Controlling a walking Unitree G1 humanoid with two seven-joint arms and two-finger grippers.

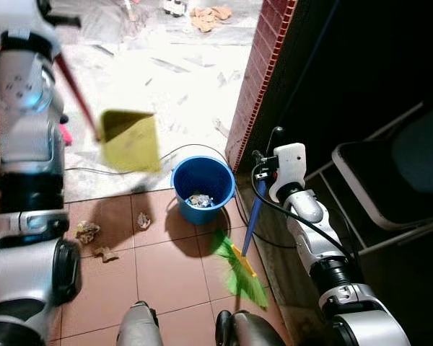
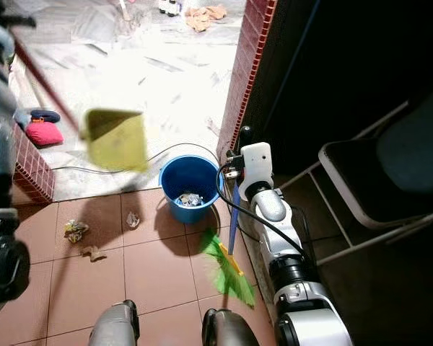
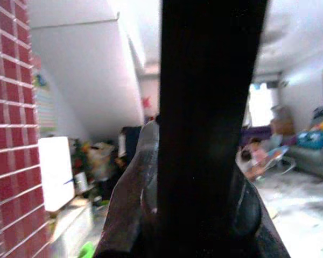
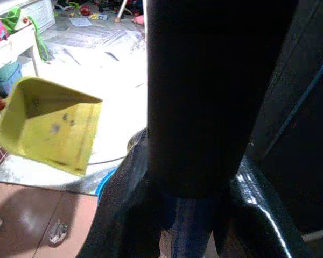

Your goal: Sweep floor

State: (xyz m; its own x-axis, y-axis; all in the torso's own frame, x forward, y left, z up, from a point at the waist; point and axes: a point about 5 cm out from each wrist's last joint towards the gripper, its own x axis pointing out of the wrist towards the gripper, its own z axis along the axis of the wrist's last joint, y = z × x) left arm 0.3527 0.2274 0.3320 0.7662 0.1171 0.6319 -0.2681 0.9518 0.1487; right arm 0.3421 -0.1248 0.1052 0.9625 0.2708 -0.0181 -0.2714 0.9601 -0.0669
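A yellow-green dustpan [image 1: 130,140] on a red handle [image 1: 76,90] hangs tilted in the air, just left of a blue bucket [image 1: 202,180] with scraps of trash in it. My left gripper [image 1: 54,43], raised at the far left, is shut on that handle. My right gripper [image 1: 261,167] is shut on the blue handle [image 1: 252,216] of a broom. Its green bristles [image 1: 238,270] rest on the brown tiles to the right of the bucket. Bits of crumpled litter [image 1: 86,231] lie on the tiles left of the bucket. In the right wrist view the dustpan [image 4: 48,126] appears blurred.
A red brick pillar [image 1: 263,72] stands right behind the bucket, with a dark space and a folding chair [image 1: 390,180] to its right. A thin cable [image 1: 94,171] runs along the tile edge. A low brick wall [image 2: 29,173] and a red cushion [image 2: 43,132] lie at left.
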